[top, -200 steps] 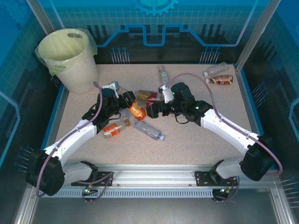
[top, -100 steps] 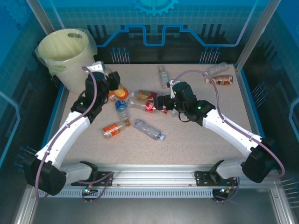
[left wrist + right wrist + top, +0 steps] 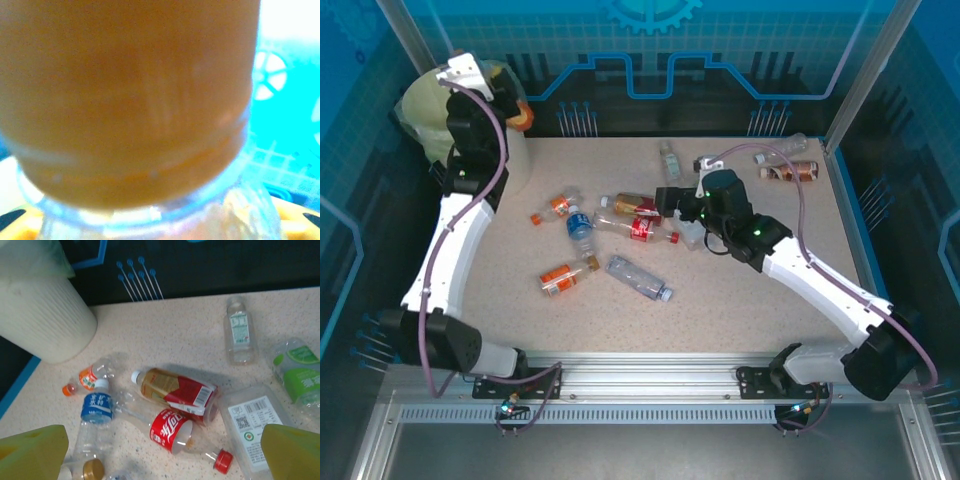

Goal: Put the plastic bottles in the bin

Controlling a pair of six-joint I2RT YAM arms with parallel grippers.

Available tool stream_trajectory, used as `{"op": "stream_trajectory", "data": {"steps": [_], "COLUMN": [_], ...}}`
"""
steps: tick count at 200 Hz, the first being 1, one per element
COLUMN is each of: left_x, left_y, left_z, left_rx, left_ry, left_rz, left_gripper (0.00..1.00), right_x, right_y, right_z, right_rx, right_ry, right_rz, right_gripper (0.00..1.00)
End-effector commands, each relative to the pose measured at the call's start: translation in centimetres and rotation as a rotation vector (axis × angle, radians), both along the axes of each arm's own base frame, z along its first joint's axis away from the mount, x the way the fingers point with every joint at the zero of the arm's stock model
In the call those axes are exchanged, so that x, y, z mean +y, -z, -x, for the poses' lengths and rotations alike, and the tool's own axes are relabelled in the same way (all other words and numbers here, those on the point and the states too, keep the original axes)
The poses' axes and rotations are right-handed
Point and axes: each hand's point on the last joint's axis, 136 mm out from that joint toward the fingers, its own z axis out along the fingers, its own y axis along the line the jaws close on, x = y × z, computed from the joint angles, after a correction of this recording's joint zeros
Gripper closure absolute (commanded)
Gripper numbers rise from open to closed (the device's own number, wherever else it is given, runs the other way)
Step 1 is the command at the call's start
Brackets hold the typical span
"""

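Holds the left arm raised steeply from its base toward the far left corner, with the left hand [image 3: 512,105] high at the rim of the bin [image 3: 420,100]. Grips there an orange-labelled bottle [image 3: 524,118] between narrowed fingers; from the left wrist, seen as a blurred orange band [image 3: 130,100] close to the lens, yellow pads [image 3: 300,220] at the lower corners. Cannot tell what lies inside the bin: arm in front of most of its mouth, pale bag lining at the edge.

Stretches the right arm from its base toward the middle of the table [image 3: 720,320], right hand [image 3: 672,205] spread wide and holding nothing, above a cluster of lying bottles [image 3: 632,204]. Shows from the right wrist, between the yellow fingertips [image 3: 32,450], a red-labelled bottle [image 3: 172,432] with a red cap, touching a brown-and-red bottle [image 3: 172,390]; a blue-labelled bottle [image 3: 96,407] just beside; a small orange-capped bottle [image 3: 90,377] near the ribbed bin wall [image 3: 45,320]. Counts two more bottles [image 3: 790,171] at the far right edge, well apart from the rest.
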Motion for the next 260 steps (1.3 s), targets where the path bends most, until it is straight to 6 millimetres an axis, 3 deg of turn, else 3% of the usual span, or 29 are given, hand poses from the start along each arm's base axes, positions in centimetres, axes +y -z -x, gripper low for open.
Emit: {"op": "stream_trajectory", "data": {"steps": [1,40,72,104,138,166,198,230,260], "left_x": [2.9,5.0,9.0,13.3,15.1,16.6,20.3,20.7,21.4], "left_y": [-3.6,-4.0,-1.0,2.2,5.7,8.3,9.6,12.0,13.7], "left_z": [-1.0,-5.6,-8.8,-10.4,-12.8,-13.0,-11.2,-11.7,-11.2], "left_rx": [-0.109,-0.077,0.007,0.071,0.200,0.338,0.393,0.462,0.488], "left_ry": [-0.088,-0.110,-0.189,-0.210,-0.071,-0.128,-0.357,-0.357,-0.419], "left_rz": [-0.036,-0.085,-0.068,0.042,0.118,0.042,0.007,0.007,0.057], "left_gripper": [0.48,0.47,0.47,0.46,0.43,0.44,0.43,0.38,0.33], "right_x": [-1.6,-2.8,-3.2,-3.7,-3.4,-2.8,-1.8,-1.4,-1.5], "right_y": [-1.3,-0.8,-0.9,-0.5,0.2,1.9,3.8,5.4,5.3], "right_z": [-0.2,0.2,0.5,0.7,0.7,1.0,1.2,1.5,1.3], "right_rx": [-0.040,-0.039,-0.037,-0.028,-0.006,0.057,0.126,0.188,0.181], "right_ry": [0.059,0.086,0.083,0.089,0.077,0.043,0.002,-0.022,-0.012], "right_rz": [-0.051,-0.073,-0.063,-0.045,-0.038,-0.020,-0.022,0.006,0.010], "right_gripper": [0.00,0.00,0.00,0.00,0.00,0.00,0.00,0.00,0.00]}}
